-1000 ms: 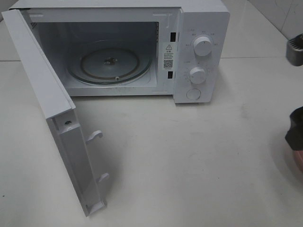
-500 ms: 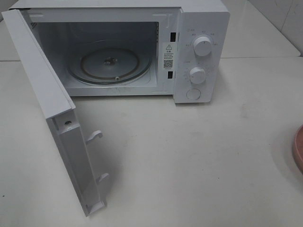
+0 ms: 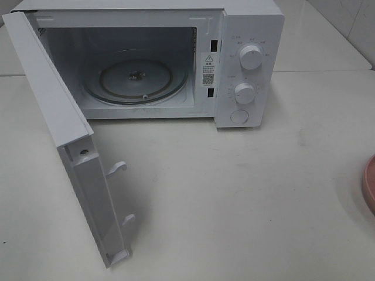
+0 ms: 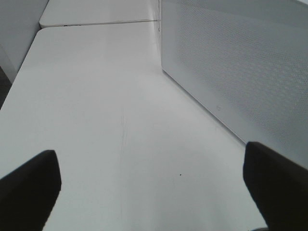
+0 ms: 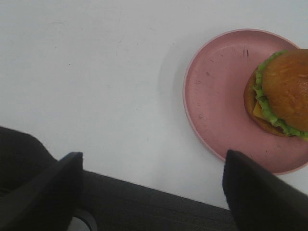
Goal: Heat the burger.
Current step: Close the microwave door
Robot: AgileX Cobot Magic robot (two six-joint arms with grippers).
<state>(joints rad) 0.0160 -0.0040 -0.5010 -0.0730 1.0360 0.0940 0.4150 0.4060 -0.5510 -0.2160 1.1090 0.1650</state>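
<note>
From the high camera I see the white microwave (image 3: pixel 152 58) at the back of the pale table (image 3: pixel 234 193), its door (image 3: pixel 64 134) swung wide toward the near left. Inside, the glass turntable (image 3: pixel 136 79) lies bare. Two knobs (image 3: pixel 250 57) and a round button sit on the panel on the microwave's right side. Neither arm shows in this view. Well to the right of the microwave, and nearer to me than its front, only a sliver of the pink plate (image 3: pixel 370 184) peeks in at the edge of the view.

My right wrist camera gives me the burger (image 5: pixel 281 94): it sits on the pink plate (image 5: pixel 216 96), off-centre toward one side of the dish, brown bun on top with the lettuce frill showing around it. The right gripper (image 5: pixel 154 192) hangs above the table with its two dark fingers (image 5: pixel 43 192) spread wide, holding nothing. The burger is not between the fingers; it lies off to one side, beyond one fingertip, clear of any contact. The dark table edge runs under the gripper.

My left wrist camera shows the left gripper (image 4: pixel 154 187) over bare table beside the microwave's open door, its fingers (image 4: pixel 29 187) also spread wide apart and empty.
</note>
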